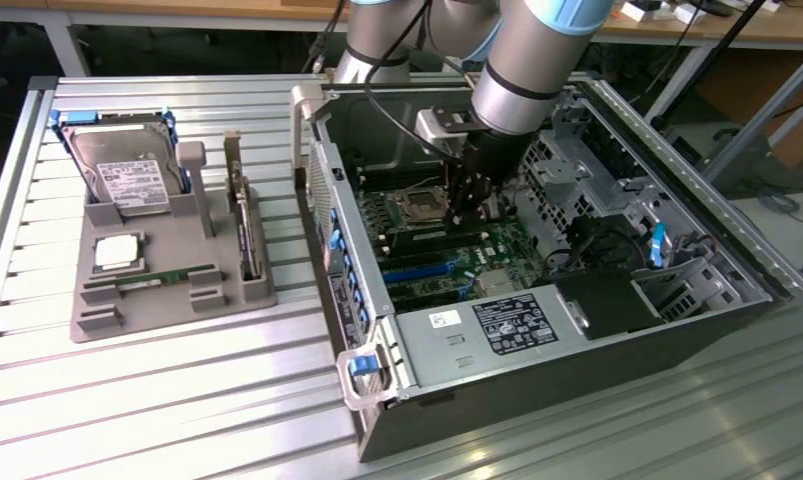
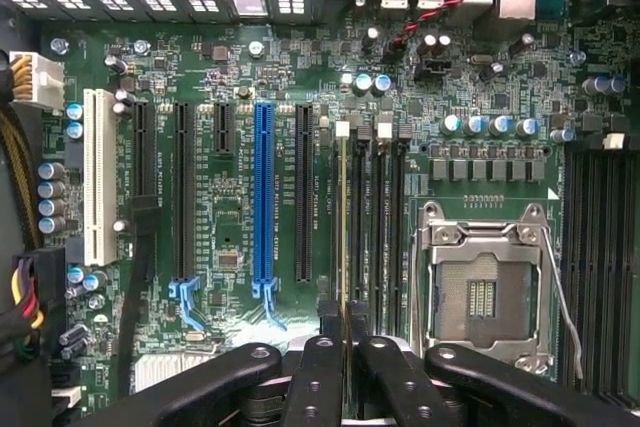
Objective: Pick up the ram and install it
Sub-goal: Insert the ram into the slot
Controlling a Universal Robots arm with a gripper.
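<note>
My gripper is inside the open computer case, low over the motherboard. In the wrist view its fingers are shut on the ram, which I see edge-on as a thin yellow-green line. The ram runs along the bank of black memory slots beside the open CPU socket, lined up with the slot farthest from the socket. Whether it sits in the slot or hovers over it I cannot tell. In the exterior view the gripper hangs next to the CPU socket.
A grey tray on the exterior view's left holds a hard drive, a square silver CPU, a thin green board standing on edge and an upright expansion card. A blue slot and black card slots flank the ram. Drive cages and cables crowd the case.
</note>
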